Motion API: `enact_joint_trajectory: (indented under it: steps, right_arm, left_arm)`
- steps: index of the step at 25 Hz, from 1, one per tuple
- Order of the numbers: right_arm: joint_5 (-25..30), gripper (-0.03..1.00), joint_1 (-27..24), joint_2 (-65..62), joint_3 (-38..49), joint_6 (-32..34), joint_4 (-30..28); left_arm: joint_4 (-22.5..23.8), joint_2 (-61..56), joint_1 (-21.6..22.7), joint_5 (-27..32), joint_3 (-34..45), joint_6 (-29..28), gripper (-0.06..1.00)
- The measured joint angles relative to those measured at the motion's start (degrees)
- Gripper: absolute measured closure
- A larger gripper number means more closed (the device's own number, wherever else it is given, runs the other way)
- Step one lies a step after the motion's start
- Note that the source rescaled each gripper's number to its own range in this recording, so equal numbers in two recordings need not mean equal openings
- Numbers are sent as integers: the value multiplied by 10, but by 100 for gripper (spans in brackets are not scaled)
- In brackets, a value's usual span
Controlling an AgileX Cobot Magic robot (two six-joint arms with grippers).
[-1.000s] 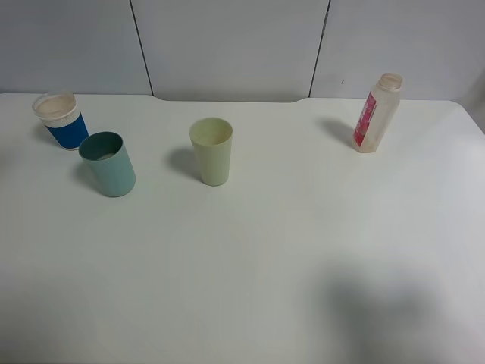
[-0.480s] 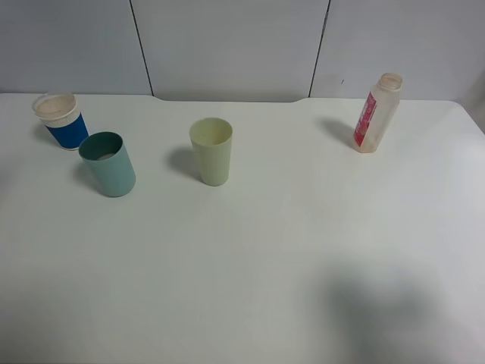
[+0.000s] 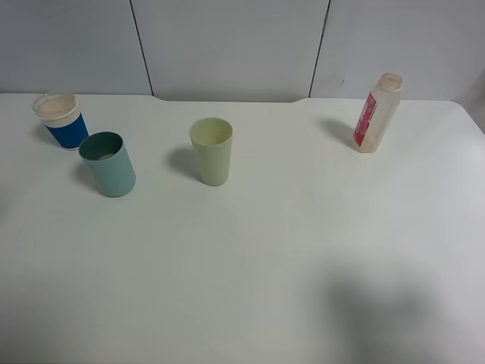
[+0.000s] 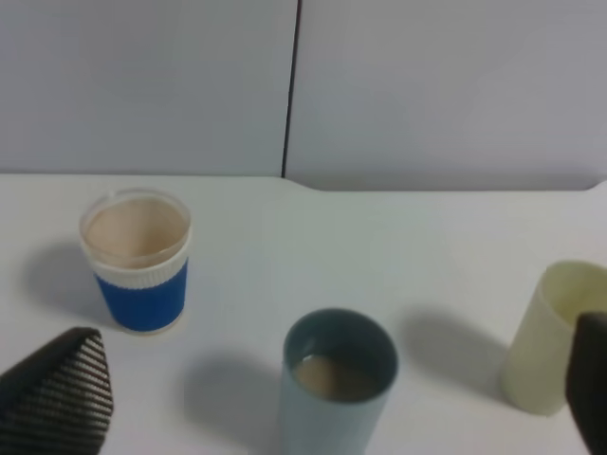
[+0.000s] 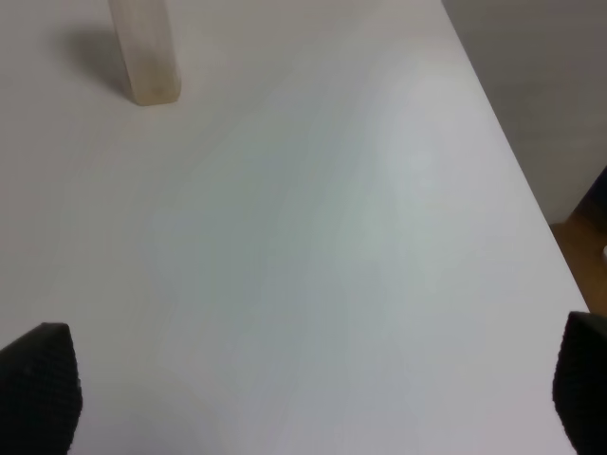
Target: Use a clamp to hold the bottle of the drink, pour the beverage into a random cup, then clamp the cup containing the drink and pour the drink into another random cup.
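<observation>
Drink bottle (image 3: 376, 113) is stood upright, uncapped, at far right of table (image 3: 265, 258). Teal cup (image 3: 107, 163), blue-banded cup (image 3: 61, 120) noted far left; pale green cup (image 3: 211, 150) near centre. Left gripper (image 4: 313, 393) and right gripper (image 5: 303, 379) are spread wide, nothing held.

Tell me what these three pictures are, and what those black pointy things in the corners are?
They come from a robot with two arms. One camera sits high and looks down at the white table. It sees a blue cup, a teal cup, a pale green cup and a drink bottle. The other two cameras ride on the arms' wrists. The black things are finger tips of the left gripper and the right gripper. Both are open and hold nothing.
</observation>
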Motion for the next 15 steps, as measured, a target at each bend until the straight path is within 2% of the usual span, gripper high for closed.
enact_joint_trajectory:
  steps: [7,9,15]
  right_arm:
    - [0,-3,0,0,0,0,0]
    - [0,-3,0,0,0,0,0]
    - [0,-3,0,0,0,0,0]
  left_arm:
    - [43,-52,0,50,0,-45,5]
    - [61,-71,0,98,0,-66,5]
    - [100,-100,0,157,0,-96,5]
